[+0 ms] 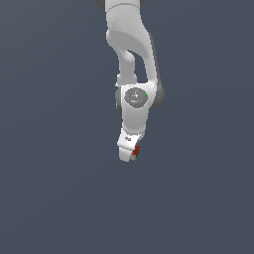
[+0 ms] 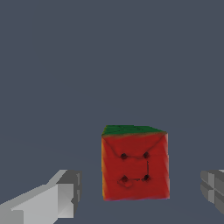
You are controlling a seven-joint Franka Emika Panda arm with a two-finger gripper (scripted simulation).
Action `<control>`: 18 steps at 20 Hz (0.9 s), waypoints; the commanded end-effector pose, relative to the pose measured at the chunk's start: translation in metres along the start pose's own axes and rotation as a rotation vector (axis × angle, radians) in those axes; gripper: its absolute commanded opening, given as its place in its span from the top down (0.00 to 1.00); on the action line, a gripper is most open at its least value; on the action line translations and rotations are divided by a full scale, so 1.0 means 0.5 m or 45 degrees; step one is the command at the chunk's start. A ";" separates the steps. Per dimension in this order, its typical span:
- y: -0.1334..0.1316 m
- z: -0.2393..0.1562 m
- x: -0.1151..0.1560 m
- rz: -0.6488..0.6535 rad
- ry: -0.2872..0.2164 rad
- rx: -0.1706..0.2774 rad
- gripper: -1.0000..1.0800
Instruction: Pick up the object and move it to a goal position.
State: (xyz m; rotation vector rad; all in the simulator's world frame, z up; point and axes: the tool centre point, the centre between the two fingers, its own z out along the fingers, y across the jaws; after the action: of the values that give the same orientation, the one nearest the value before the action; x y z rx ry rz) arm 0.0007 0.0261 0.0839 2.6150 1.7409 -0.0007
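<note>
Grey fingers (image 2: 65,192) stood spread wide, clear of the red cube (image 2: 134,164) between them — green on one face. Beyond, the white arm (image 1: 130,44) reached down over a plain slate-grey floor (image 1: 49,188).

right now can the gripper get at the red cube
Probably yes: the wrist view shows the red cube between the open fingers, gaps on both sides, nothing blocking. The gripper is right at it.
</note>
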 end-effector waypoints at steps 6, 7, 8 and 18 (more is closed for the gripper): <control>0.000 0.012 0.000 -0.005 0.000 0.000 0.04; -0.001 0.019 0.000 -0.005 0.000 0.000 0.04; -0.001 0.027 0.000 -0.006 0.000 0.000 0.04; -0.001 0.101 0.000 -0.010 0.000 0.000 0.04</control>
State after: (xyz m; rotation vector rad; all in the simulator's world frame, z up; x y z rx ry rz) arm -0.0005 0.0264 0.0355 2.6089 1.7521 -0.0024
